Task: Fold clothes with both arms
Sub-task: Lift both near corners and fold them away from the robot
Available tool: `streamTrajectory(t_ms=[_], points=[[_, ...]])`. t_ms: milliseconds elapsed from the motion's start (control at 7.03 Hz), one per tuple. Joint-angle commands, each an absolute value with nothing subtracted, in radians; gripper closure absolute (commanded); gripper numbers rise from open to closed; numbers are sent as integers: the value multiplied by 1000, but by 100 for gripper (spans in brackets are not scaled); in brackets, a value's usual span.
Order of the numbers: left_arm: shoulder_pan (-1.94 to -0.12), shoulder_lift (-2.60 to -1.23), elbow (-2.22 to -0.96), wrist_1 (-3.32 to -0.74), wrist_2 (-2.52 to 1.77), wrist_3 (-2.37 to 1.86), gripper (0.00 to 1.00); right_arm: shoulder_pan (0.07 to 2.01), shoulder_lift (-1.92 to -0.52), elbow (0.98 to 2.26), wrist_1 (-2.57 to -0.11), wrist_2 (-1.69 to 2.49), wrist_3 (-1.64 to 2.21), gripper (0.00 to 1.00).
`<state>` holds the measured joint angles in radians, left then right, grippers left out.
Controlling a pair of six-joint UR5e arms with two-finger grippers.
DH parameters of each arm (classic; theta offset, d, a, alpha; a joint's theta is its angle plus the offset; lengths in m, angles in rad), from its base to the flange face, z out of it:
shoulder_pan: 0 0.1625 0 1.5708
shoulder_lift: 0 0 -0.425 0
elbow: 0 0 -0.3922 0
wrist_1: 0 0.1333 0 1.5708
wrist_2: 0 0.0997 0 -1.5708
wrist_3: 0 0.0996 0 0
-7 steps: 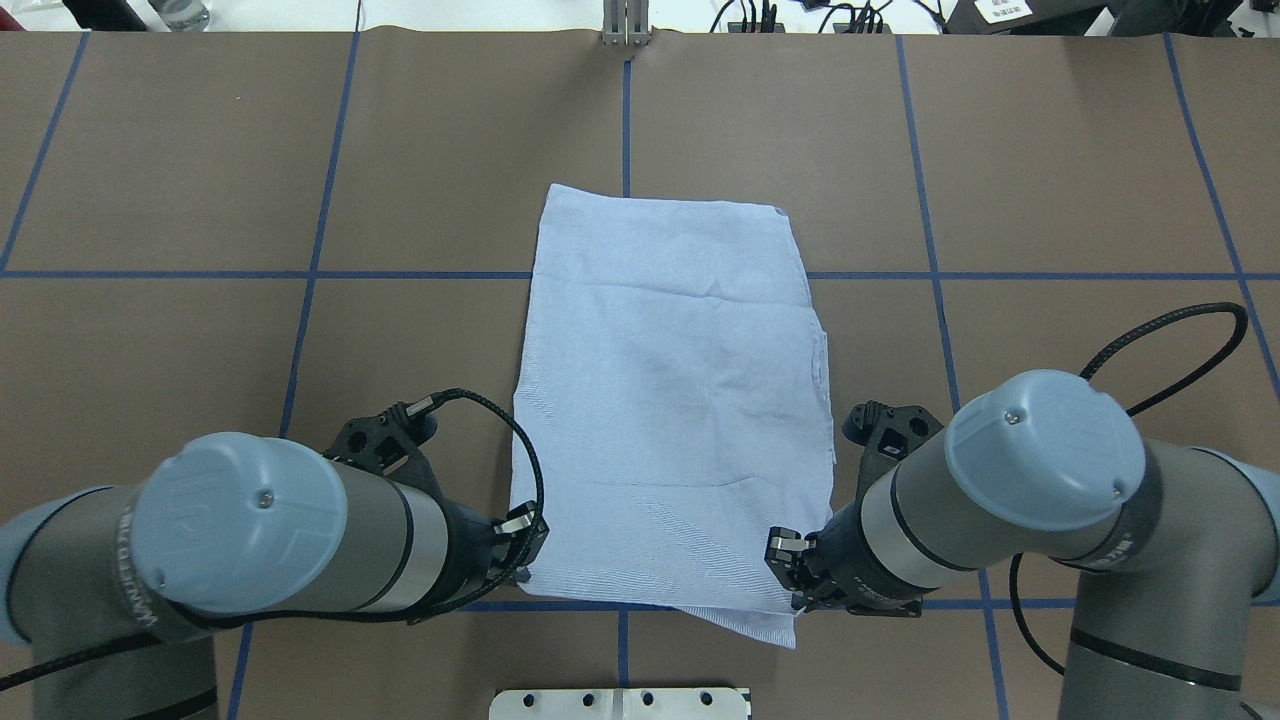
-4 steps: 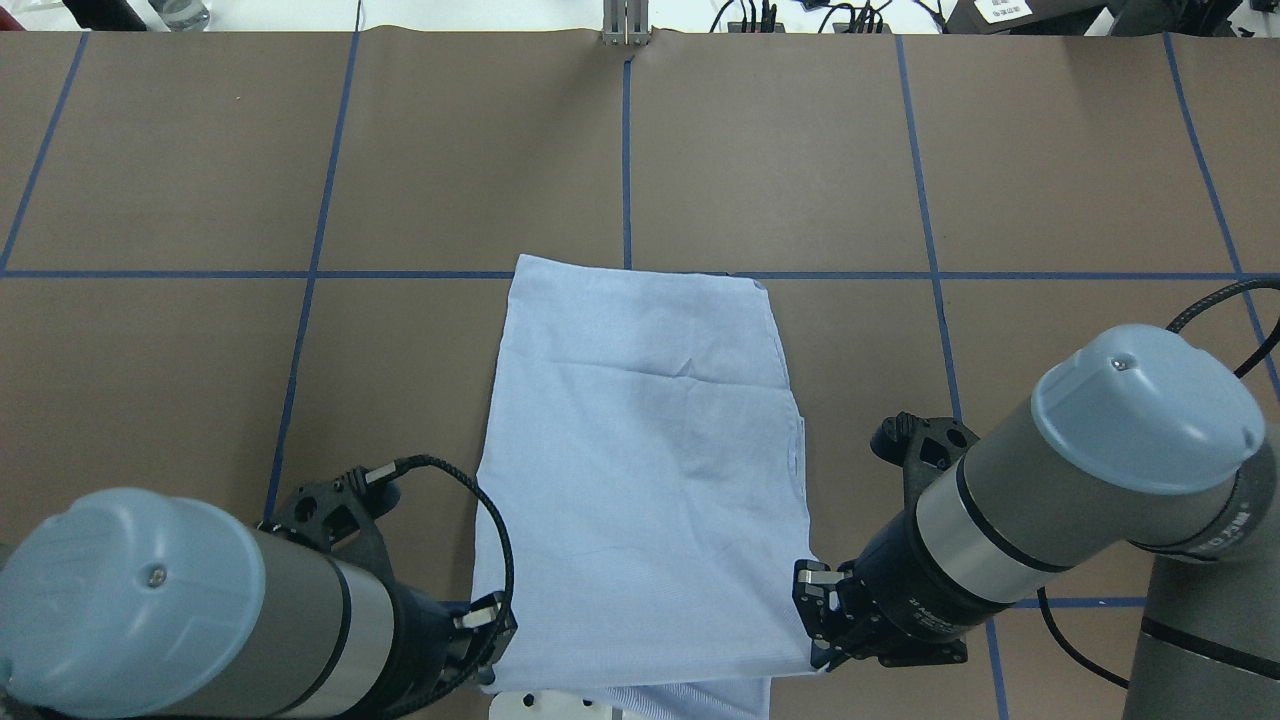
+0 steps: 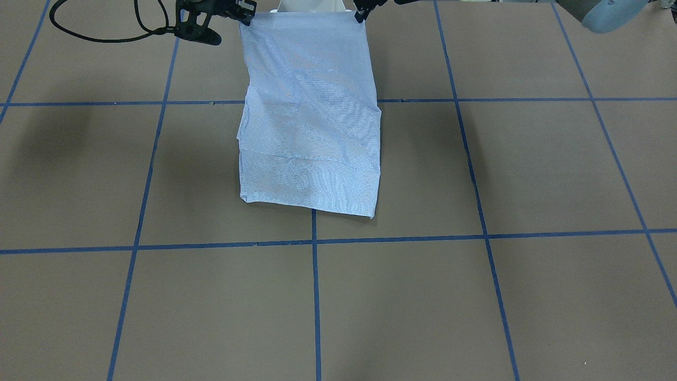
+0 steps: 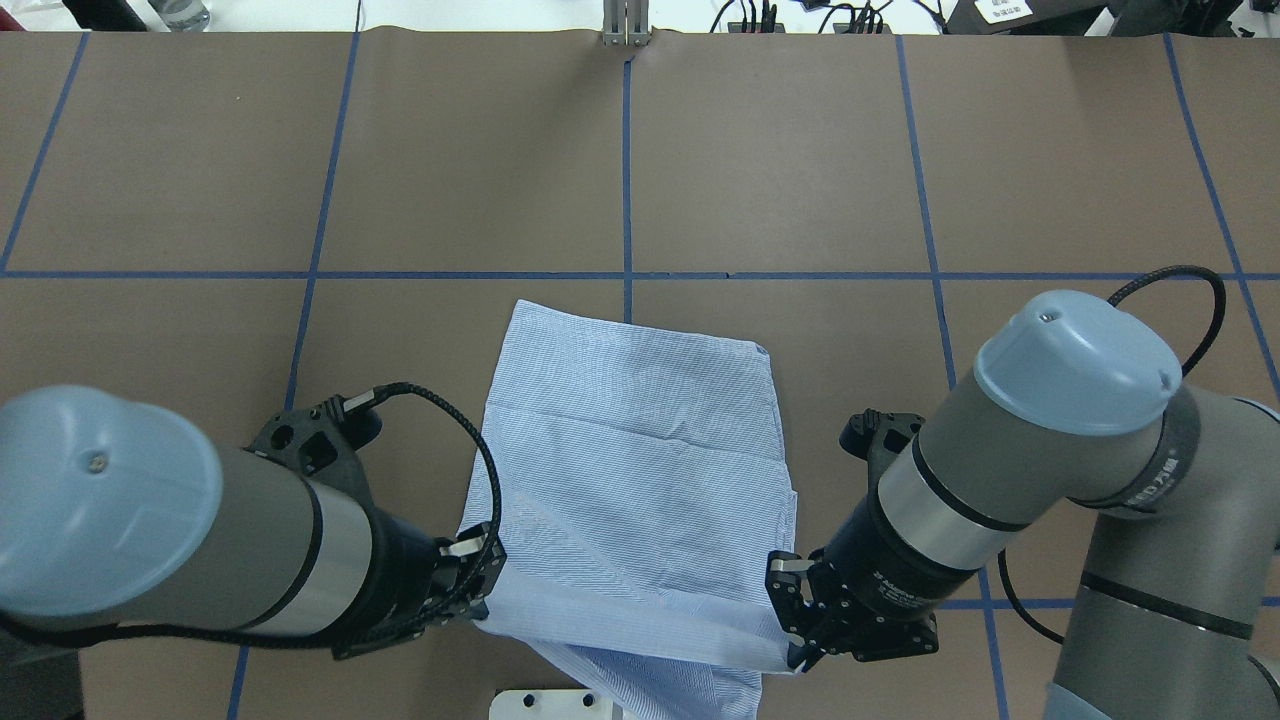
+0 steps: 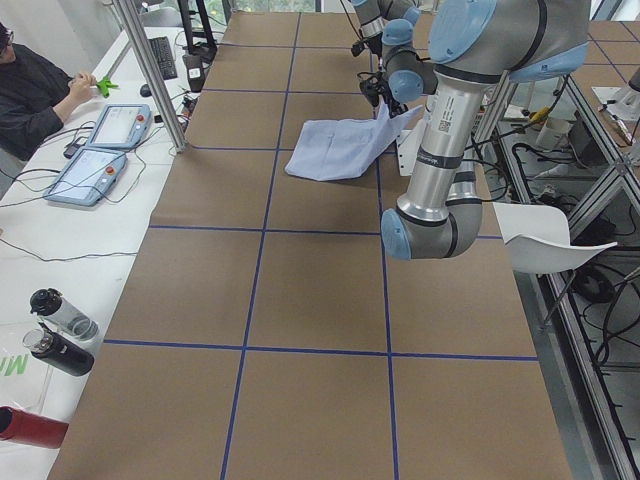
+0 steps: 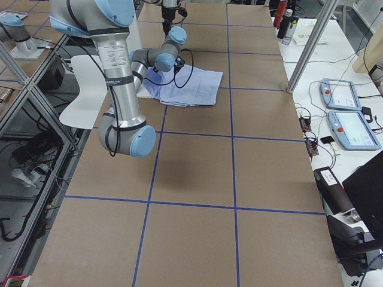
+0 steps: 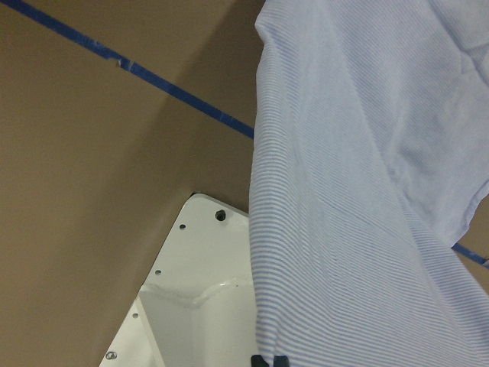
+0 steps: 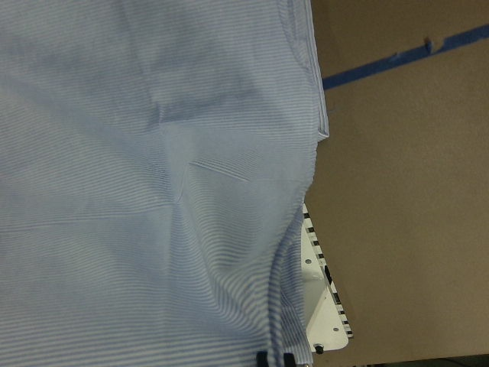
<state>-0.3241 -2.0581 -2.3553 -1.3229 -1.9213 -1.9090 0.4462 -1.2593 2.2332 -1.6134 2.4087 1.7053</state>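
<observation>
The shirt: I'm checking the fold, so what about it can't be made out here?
Shirt: collar and neck label show in no view; only plain striped cloth faces up.
Its hanging layer: cut off by the overhead view's bottom edge.
Left hand and right hand: fingertips hidden in cloth overhead, cropped at the front view's top.

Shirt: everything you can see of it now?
The shirt is thin cloth, finely striped light blue and white, folded into a rough rectangle with cross creases; no collar or buttons show. Its far part lies flat on the brown table. The near edge is raised, pinched at its corners by the left gripper and right gripper. A lower layer hangs loose beneath that edge, over the white base plate.
</observation>
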Motion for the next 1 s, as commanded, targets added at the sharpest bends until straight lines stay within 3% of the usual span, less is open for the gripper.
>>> streamTrajectory(t_ms=[0,427,853], points=[[-414,-2077,-2254,-1380,-1927,-1862,100,515,-1172,2116,-1612,2405,1691,100],[-524,-2092,-2124,-1492,-1953,-1777,100,610,-1131,1979,-1611,2382,1580,100],[-586,-2181,-1854,-1684,-1953,-1730,100,695,-1027,1814,-1606,2381,1502,100]])
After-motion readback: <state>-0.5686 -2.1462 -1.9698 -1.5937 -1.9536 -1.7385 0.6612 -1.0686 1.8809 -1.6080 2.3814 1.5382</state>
